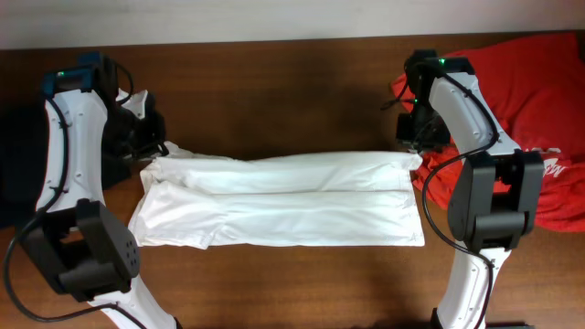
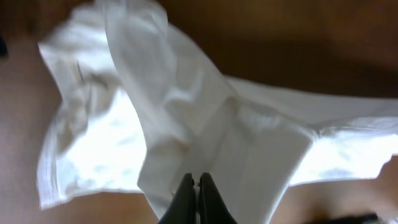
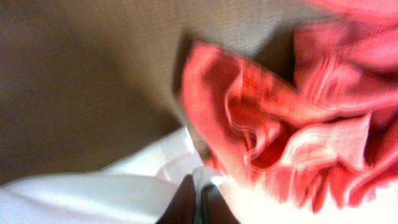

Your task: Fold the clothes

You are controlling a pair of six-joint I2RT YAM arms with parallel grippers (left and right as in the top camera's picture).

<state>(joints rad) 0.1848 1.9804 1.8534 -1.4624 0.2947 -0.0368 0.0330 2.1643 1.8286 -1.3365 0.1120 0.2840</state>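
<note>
Far left edge: one dark, black mass of cloth [image 1: 13, 160], partly out of frame and behind the left arm; the item count cannot be determined.

Left gripper [image 2: 198, 188]: jaws clenched on a bunched fold of the white T-shirt [image 1: 283, 203]. In the left wrist view the cloth rises to the fingertips from the sleeve end.

Centre: one white T-shirt, folded lengthwise into a long band of layered strips. It lies across the middle of the brown table [image 1: 274, 91] between the two arms. Its left end is gathered and lifted at the gripper, and the right end is lifted too.

Right gripper [image 3: 198, 194]: jaws pinched on the T-shirt's far right corner.

Right: one heap of red cloth [image 1: 535, 100] with white print [image 1: 553, 169] showing. The number of shirts in it cannot be determined. Its near edge lies against the white corner, just beside the right fingers, crowding that grip. The right arm stands over part of the heap.

Count: two arms, two grippers, both occupied.
</note>
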